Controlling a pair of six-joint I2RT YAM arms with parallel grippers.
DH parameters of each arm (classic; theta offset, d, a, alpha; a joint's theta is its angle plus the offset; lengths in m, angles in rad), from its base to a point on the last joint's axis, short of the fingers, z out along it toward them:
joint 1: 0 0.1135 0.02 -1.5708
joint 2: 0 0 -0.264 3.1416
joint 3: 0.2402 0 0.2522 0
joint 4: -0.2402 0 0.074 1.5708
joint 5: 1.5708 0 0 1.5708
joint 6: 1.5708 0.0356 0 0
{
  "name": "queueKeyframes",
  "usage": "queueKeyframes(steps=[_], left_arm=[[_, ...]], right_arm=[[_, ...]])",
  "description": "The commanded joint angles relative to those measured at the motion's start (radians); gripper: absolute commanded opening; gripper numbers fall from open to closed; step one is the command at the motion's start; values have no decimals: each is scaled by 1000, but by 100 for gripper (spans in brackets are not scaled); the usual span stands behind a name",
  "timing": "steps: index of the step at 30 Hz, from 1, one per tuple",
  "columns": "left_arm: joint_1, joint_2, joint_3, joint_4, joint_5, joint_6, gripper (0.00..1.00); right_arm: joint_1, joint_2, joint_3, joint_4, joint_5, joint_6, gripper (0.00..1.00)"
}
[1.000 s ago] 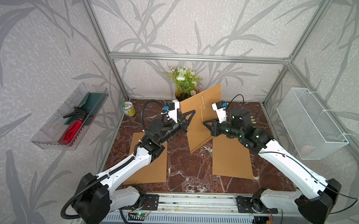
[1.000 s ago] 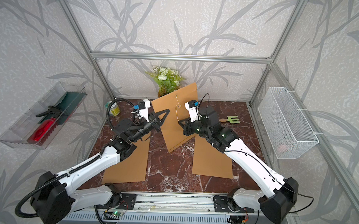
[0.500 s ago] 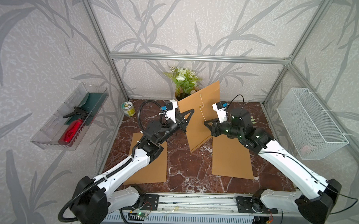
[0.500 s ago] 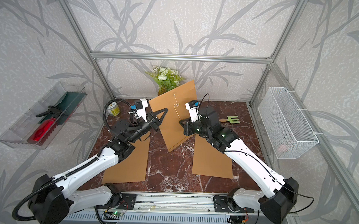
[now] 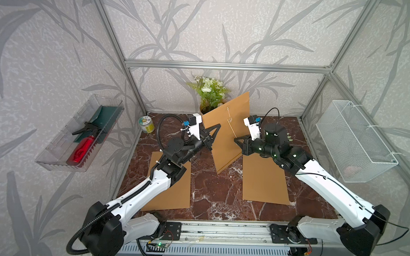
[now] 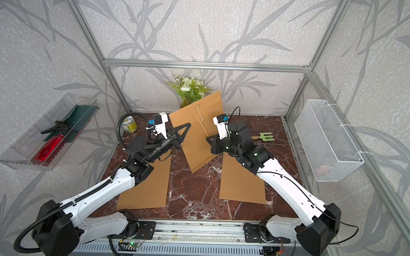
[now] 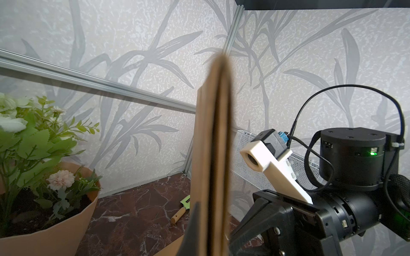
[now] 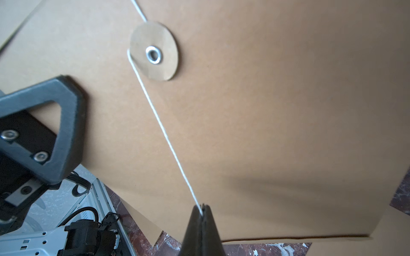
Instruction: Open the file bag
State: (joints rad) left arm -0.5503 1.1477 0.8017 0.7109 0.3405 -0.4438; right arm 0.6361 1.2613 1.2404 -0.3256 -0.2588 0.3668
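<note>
Hiding potted plant [image 5: 210, 93] partly — raised file bag [image 5: 224, 138], string [image 8: 168, 141] taut; garden fork nearby.

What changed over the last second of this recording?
The left gripper, shut on the file bag at its edge, has raised it slightly, and the left arm has risen with it. The right gripper stays almost in place, still pinching the string. Nothing was taken or released. The flat envelopes on the table have not moved.
</note>
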Motion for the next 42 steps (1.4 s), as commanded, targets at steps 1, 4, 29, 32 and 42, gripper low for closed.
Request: queueKeyframes(steps=[1,4,29,32,42], left_arm=[[6,-34,19,23,-9,10,0],[9,-38,19,25,-11,8,0],[36,-92,-19,-37,31,36,0],[40,-98,-25,-68,60,54,0],[41,-106,-7,-174,109,155,0]], right_arm=[[-10,-8,-11,-14,7,-15,0],[-16,-7,-15,-15,6,-16,0],[-120,-53,1,-89,14,-59,0],[-138,-69,31,-117,20,-79,0],[-159,-107,67,-158,15,-108,1]])
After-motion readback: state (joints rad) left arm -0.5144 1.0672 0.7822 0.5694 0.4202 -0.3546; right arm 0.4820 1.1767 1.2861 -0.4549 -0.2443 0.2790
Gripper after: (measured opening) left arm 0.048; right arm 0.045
